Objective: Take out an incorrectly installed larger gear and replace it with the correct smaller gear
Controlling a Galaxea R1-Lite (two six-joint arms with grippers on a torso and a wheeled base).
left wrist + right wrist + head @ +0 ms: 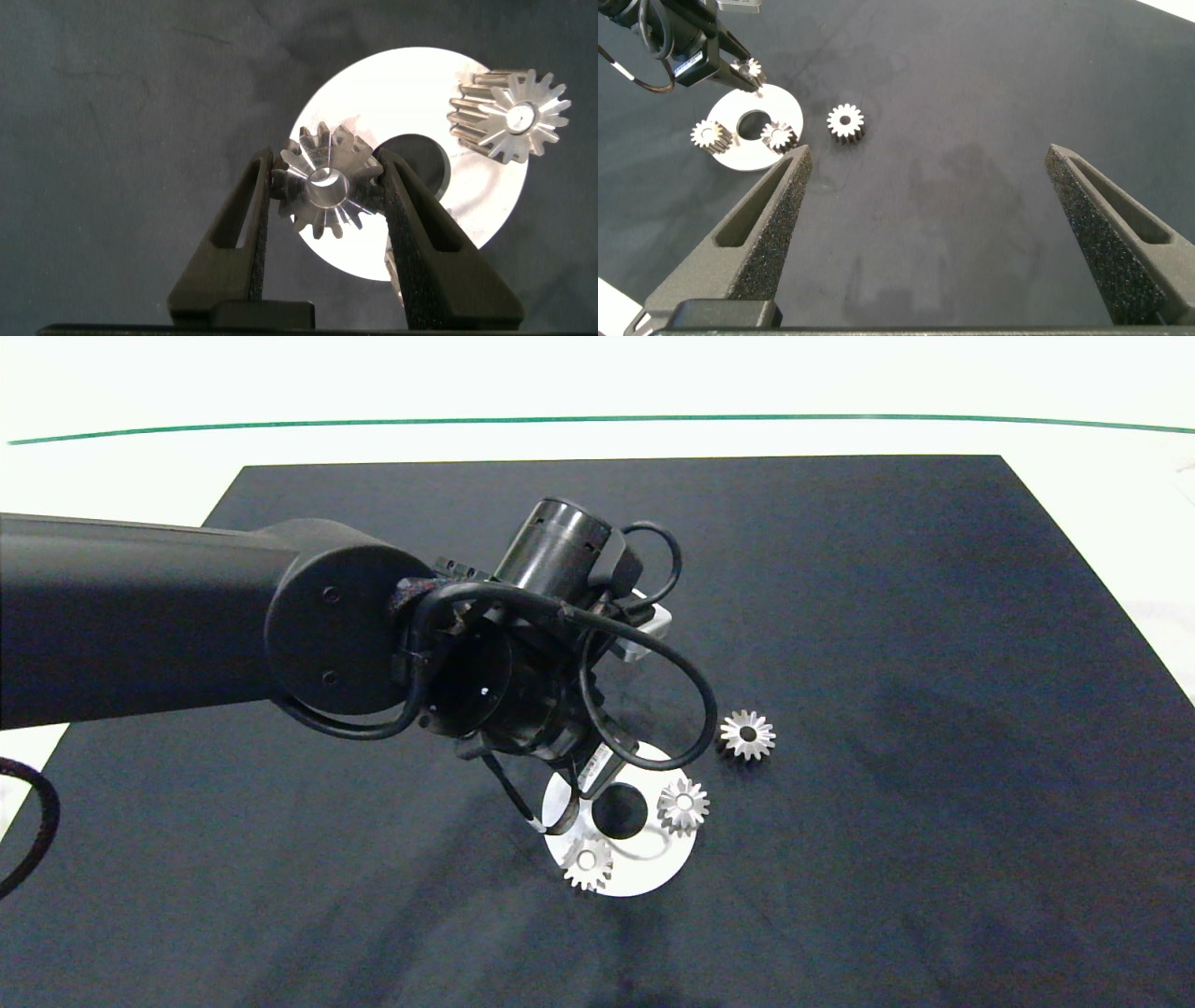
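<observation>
My left gripper (pixel 329 173) is shut on the smaller gear (pixel 325 191), a silver toothed gear with a round centre hole. It holds the gear tilted just above the white disc (pixel 374 93), beside the disc's dark centre hole (pixel 420 163). In the head view the left gripper (pixel 579 798) hangs over the disc's far left part and its wrist hides the held gear. The larger gear (pixel 747 735), with long pointed teeth, lies alone on the black mat to the right of the white disc (pixel 644 877). My right gripper (pixel 929 159) is open and empty, high over the mat.
Two other small silver gears (pixel 682 805) (pixel 588 863) sit on the disc's right and near parts. The black mat (pixel 934 616) covers most of a white table. A loose black cable (pixel 37 821) loops at the left edge.
</observation>
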